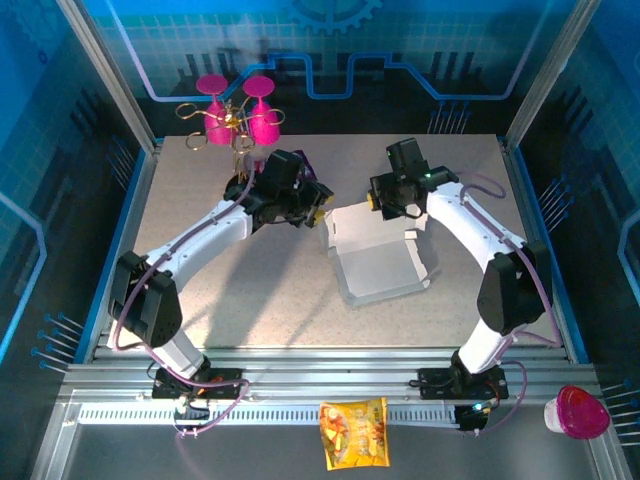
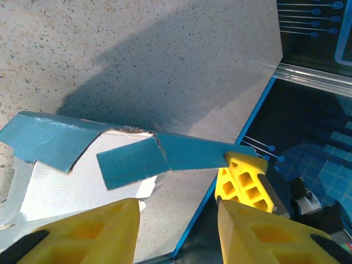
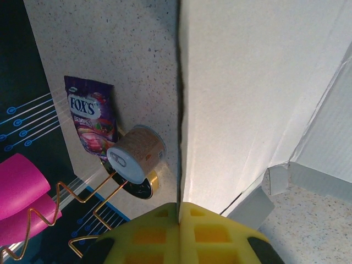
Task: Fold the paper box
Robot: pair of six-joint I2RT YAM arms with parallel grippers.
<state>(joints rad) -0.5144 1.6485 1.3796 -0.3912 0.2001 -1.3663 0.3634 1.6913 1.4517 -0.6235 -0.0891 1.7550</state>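
Note:
The paper box [image 1: 380, 255] lies half-formed in the middle of the table, whitish inside with one wall raised at its far edge. My right gripper [image 1: 393, 203] is shut on that raised wall, and its yellow fingers [image 3: 179, 212] pinch the panel's edge [image 3: 247, 82]. In the left wrist view the box's light blue flaps [image 2: 165, 157] stand up, with a right-gripper finger [image 2: 245, 179] at their end. My left gripper [image 2: 176, 220] hangs open just left of the box [image 1: 322, 203], with nothing between its fingers.
A purple Fox's packet [image 3: 91, 118] and a small can [image 3: 136, 154] lie behind the box near a gold wire rack with pink glasses [image 1: 240, 115]. A yellow snack packet [image 1: 353, 432] and a pink-lidded cup [image 1: 580, 412] sit on the front rail.

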